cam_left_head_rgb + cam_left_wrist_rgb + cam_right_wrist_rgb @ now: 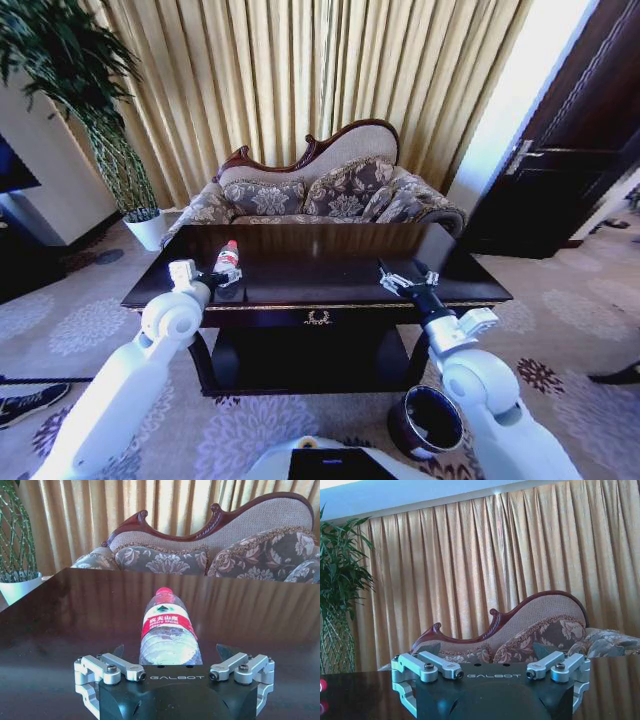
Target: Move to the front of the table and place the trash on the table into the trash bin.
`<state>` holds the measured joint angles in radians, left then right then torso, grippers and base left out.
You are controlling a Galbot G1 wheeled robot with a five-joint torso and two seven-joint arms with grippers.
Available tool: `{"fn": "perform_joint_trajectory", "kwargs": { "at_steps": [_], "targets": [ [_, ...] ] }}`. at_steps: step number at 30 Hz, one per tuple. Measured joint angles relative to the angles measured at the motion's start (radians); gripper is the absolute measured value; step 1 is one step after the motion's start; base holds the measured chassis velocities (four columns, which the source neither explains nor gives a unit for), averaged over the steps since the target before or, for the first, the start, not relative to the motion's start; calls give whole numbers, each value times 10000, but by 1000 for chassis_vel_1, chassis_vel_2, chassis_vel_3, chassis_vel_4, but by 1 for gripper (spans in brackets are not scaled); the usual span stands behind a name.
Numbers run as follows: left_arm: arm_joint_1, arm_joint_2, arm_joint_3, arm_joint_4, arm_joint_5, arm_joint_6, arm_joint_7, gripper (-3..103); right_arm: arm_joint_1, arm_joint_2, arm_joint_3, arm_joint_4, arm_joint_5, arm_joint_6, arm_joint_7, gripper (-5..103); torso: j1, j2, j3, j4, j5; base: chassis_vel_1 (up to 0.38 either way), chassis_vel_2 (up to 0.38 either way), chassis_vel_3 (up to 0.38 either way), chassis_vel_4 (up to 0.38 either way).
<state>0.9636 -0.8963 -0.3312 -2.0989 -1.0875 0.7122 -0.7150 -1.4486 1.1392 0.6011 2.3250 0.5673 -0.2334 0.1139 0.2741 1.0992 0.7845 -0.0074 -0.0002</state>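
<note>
- Seeing left gripper (170, 656) spread wide around the bottle (167, 630), which lies on the tabletop (330, 262), ungripped; I judge closing off-centre could roll it.
- Right gripper (408, 281) open, empty, hovering over the tabletop's right side.

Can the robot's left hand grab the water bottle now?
Probably yes. The open left hand sits right behind the clear plastic bottle with red cap lying on the glossy dark-brown table, nothing between them.
</note>
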Motion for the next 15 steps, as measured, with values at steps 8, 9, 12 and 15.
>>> {"fn": "perform_joint_trajectory", "kwargs": {
  "at_steps": [8,9,12,15],
  "targets": [
    [22,18,-70,2,-180,1,-60,100,-7,2,21,-11,-28,12,0,100,0,1,0,0,0,0,0,0,0],
    [25,18,-97,-10,-298,1,-110,100,-12,4,20,-9,-27,12,0,100,0,0,0,0,0,0,0,0,0],
    [50,13,-170,-41,-603,2,-246,98,-40,13,21,12,-26,12,0,100,0,1,0,0,0,0,0,0,0],
    [95,18,-249,-61,-801,4,-340,88,-91,47,41,62,-25,12,0,100,0,1,0,0,0,0,0,0,0]
  ]
}}
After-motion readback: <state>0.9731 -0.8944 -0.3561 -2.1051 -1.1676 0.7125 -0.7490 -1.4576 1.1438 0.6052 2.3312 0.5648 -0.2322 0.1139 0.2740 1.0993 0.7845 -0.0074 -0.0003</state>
